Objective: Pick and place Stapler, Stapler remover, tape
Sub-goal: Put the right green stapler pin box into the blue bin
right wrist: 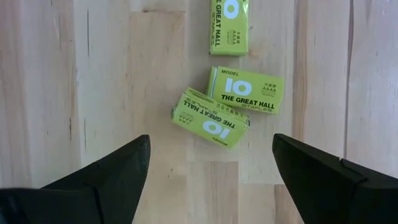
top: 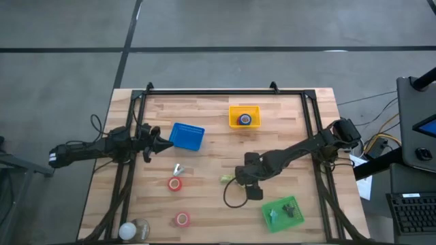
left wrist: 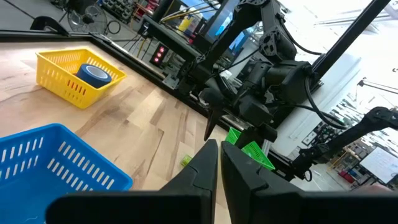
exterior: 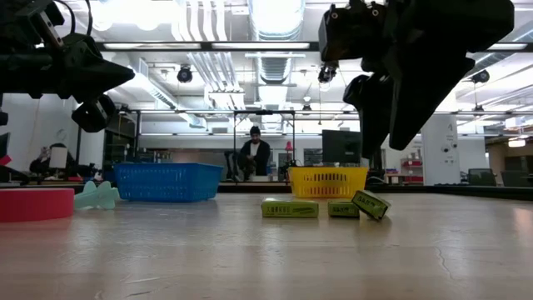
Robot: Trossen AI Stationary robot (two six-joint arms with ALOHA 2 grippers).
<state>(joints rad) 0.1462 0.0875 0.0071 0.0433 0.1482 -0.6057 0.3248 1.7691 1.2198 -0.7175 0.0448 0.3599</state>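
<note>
Blue basket [top: 187, 136], yellow basket [top: 244, 116], lime-green staple boxes [right wrist: 231, 102]

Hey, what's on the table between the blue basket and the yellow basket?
Nothing: in the high view, only bare wood separates the blue basket from the yellow basket.

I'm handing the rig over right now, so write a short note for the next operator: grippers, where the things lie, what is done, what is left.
Right gripper: open, hovering over three green staple boxes at mid-table, holding nothing.
Left gripper: shut and empty, waiting beside the blue basket.
Blue tape roll: already in the yellow basket.
Two red tape rolls: loose on the table in front of the blue basket.
Green basket: holds something dark that I can't identify.
Small pale tool: lies near the upper red roll.
Left: the staple boxes, the red rolls and the pale tool are all outside the baskets.
</note>
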